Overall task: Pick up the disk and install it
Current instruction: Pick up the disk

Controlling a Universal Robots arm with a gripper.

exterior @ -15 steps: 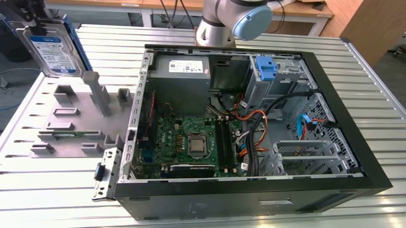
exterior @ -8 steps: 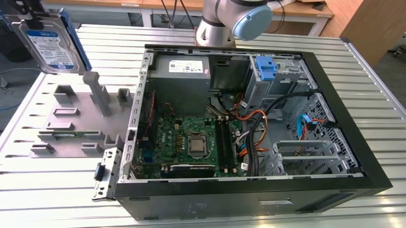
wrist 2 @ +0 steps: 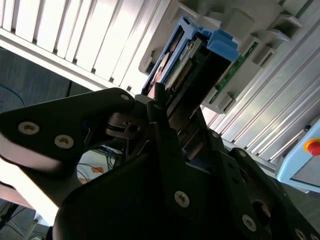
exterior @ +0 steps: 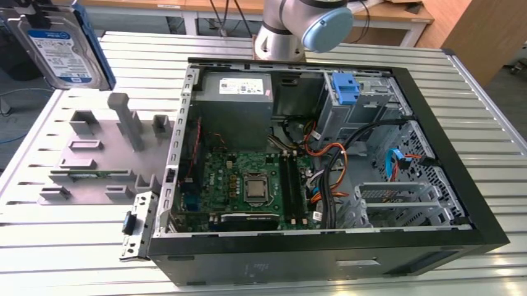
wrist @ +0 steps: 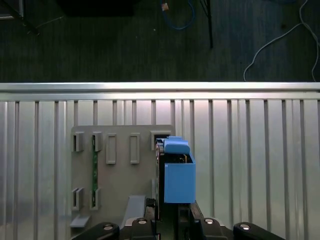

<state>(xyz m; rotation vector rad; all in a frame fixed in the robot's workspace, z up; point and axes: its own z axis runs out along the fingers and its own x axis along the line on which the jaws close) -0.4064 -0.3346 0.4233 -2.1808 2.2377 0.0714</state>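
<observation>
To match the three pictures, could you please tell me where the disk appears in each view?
Exterior view: the disk is in the top left corner, held up above the grey rack.
First wrist view: the disk stands on edge over the rack's edge, held between the gripper's fingers.
Second wrist view: the disk is clamped in the gripper, with the rack beyond.
Shared landmark: the grey rack.

The end effector (wrist: 169,222) apparently grips the disk (wrist: 179,181) edge-on over the grey slotted fixture (wrist: 120,177).

Blue-framed silver disk (exterior: 62,48), upright, raised aloft
</observation>
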